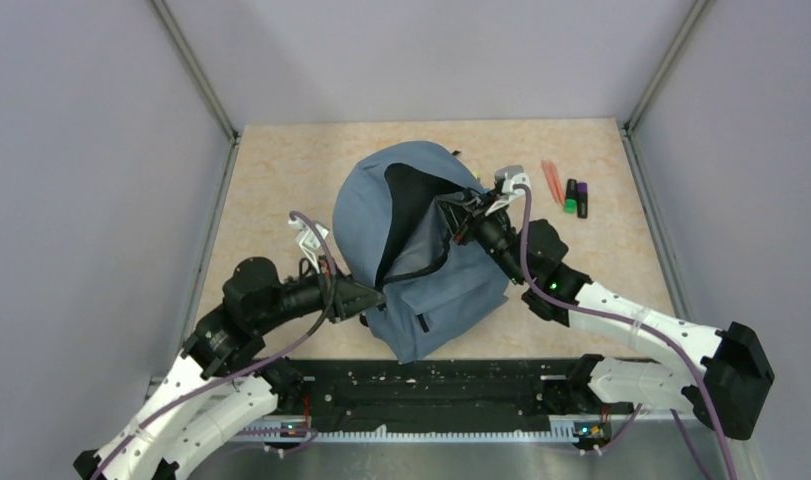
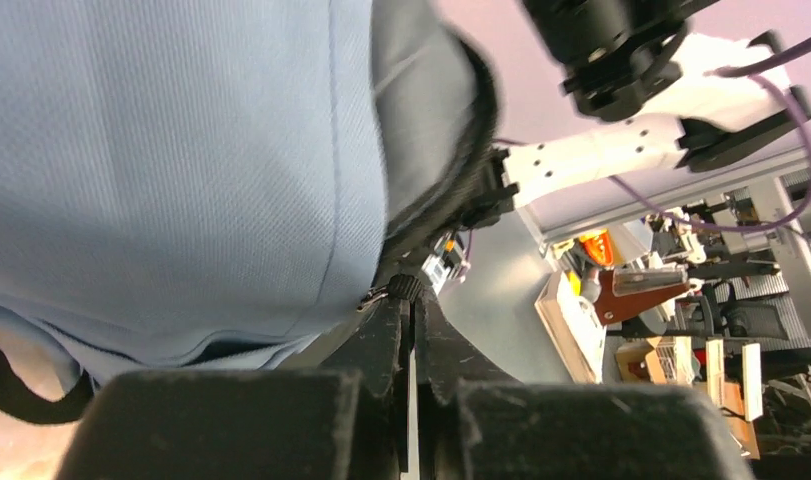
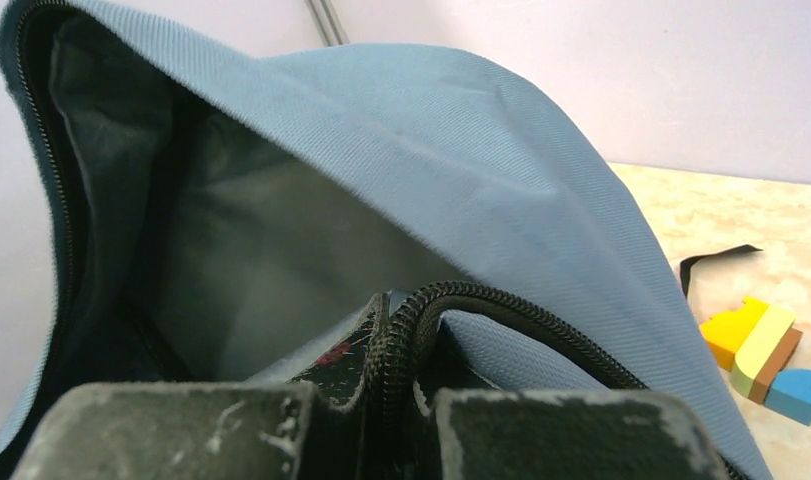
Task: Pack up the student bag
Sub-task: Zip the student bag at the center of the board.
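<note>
The student bag [image 1: 421, 255], a dusty-blue backpack, lies in the middle of the table with its main compartment gaping and the dark lining showing [image 3: 231, 250]. My right gripper [image 1: 461, 222] is at the right rim of the opening, shut on the black zipper edge [image 3: 406, 335], and holds it up. My left gripper [image 1: 374, 298] is at the bag's lower left side. Its jaws are pressed together on a small black zipper pull [image 2: 407, 288] with a metal link next to the blue fabric [image 2: 181, 150].
Right of the bag lie orange pens [image 1: 553, 182] and two highlighters [image 1: 576, 198]. Coloured foam blocks [image 3: 761, 350] and a black strap [image 3: 716, 260] rest on the table beyond the bag. Grey walls close in the table on three sides.
</note>
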